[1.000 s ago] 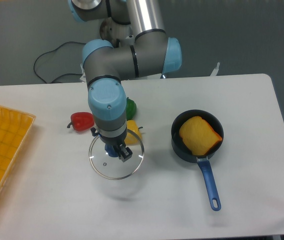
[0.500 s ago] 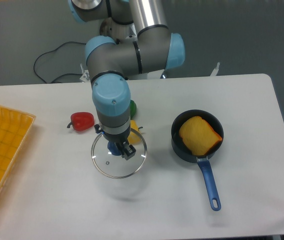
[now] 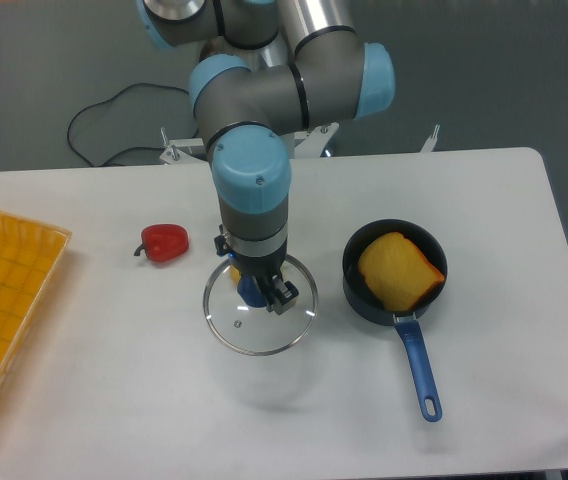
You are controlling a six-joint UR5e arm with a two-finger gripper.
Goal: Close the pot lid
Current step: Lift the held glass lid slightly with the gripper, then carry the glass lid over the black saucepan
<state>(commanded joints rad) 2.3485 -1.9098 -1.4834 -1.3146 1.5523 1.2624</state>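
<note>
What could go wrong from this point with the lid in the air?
The hand holds the lid only by its small central knob, so the glass may tilt or slip. The yellow food stands above the rim of the pot, so the lid may not seat flat. The pot could also be nudged.

Lid [image 3: 259, 320] lies left of pot [image 3: 394, 271]; pepper [image 3: 165, 242] farther left.

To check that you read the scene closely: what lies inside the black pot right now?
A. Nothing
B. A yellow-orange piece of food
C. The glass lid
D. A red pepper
B: a yellow-orange piece of food fills the pot, while the lid hangs left of it in the gripper and the red pepper lies on the table.
</note>
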